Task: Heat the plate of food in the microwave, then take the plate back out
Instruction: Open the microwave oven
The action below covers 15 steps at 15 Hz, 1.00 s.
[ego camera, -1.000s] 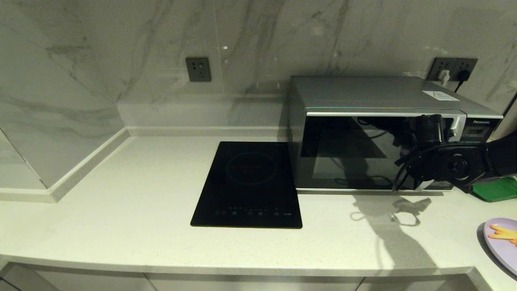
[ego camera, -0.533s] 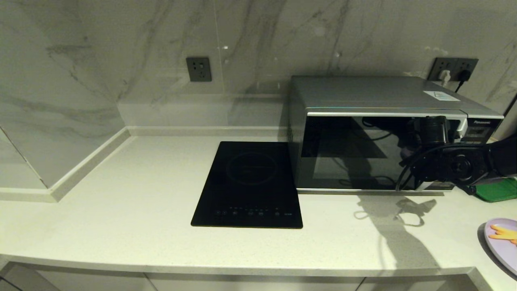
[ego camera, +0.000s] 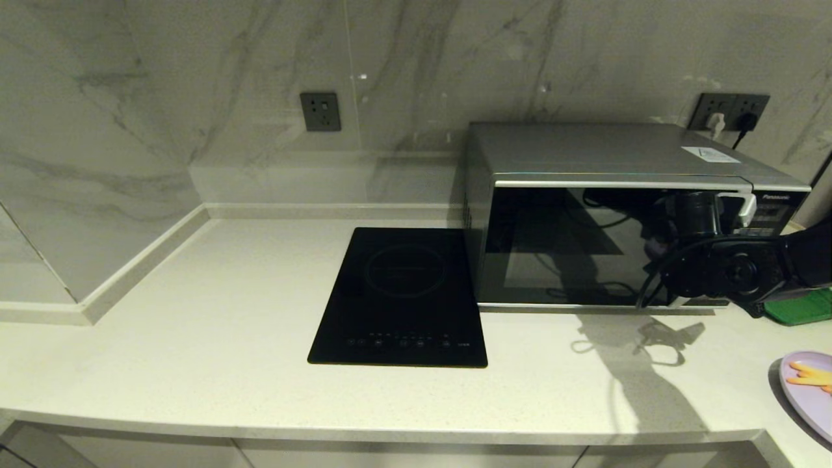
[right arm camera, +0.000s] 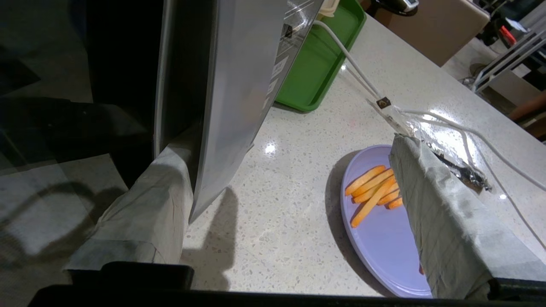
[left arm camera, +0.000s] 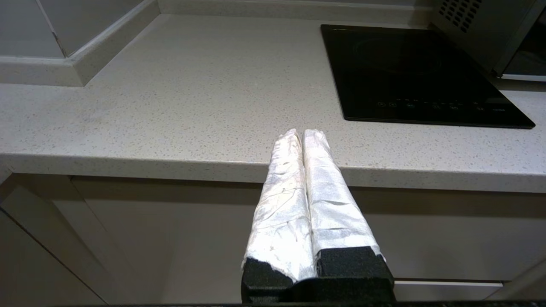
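Note:
The silver microwave (ego camera: pixel 604 214) stands at the back right with its dark glass door facing me. My right gripper (ego camera: pixel 731 207) is at the door's right edge, open. In the right wrist view, one wrapped finger (right arm camera: pixel 149 200) is tucked between the dark glass and the silver handle (right arm camera: pixel 239 85), while the other finger (right arm camera: pixel 439 204) hangs wide apart over the plate. The lilac plate of food (right arm camera: pixel 384 238) with orange fries (right arm camera: pixel 375 187) rests on the counter at the right, cut by the head view's edge (ego camera: pixel 809 390). My left gripper (left arm camera: pixel 303 133) is shut and empty, parked higher than the counter's front edge.
A green tray (ego camera: pixel 799 305) lies right of the microwave, also seen from the wrist (right arm camera: pixel 315 72). A black induction hob (ego camera: pixel 400 292) sits left of the oven. A white cable (right arm camera: pixel 354 64) and a foil-wrapped piece (right arm camera: pixel 448 157) trail across the counter beside the plate.
My right gripper has slid to the right along the door front, reaching the handle. The left arm has not moved.

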Motion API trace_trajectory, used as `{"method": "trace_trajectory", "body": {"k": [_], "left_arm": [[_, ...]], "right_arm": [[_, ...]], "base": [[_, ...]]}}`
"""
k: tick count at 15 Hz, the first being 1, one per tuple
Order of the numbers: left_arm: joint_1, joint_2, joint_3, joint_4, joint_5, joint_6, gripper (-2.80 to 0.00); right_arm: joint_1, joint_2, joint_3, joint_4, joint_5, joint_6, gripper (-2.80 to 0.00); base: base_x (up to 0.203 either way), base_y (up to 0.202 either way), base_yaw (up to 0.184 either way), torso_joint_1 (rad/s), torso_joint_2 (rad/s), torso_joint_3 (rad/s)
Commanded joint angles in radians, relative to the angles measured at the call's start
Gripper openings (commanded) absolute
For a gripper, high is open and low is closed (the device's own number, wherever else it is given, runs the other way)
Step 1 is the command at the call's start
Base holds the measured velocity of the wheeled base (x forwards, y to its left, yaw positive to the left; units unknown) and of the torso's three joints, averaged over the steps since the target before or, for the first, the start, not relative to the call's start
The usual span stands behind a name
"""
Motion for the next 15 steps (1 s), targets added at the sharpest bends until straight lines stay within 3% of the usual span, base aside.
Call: {"method": "trace_trajectory", "body": {"k": [1,6,14,15], "left_arm": [[0.0,0.0,0.0,0.0,0.001,0.0,-2.8],[0.0,0.0,0.0,0.0,0.001,0.0,-2.8],[0.0,0.0,0.0,0.0,0.001,0.0,-2.8],[0.0,0.0,0.0,0.0,0.001,0.0,-2.8]], "right_arm": [[0.002,-0.022,0.023,0.001,-0.007,0.017,0.0],[0.026,-0.138,0.206,0.0,0.0,0.097,0.0],[0.177,-0.179,0.213,0.005,0.088,0.068,0.0],[0.216,-0.222,0.217,0.008,0.102,0.063,-2.8]], "base": [[0.0,0.0,0.0,0.0,0.0,0.0],[0.0,0.0,0.0,0.0,0.0,0.0],[0.0,0.0,0.0,0.0,0.0,0.0],[0.0,0.0,0.0,0.0,0.0,0.0]]}}
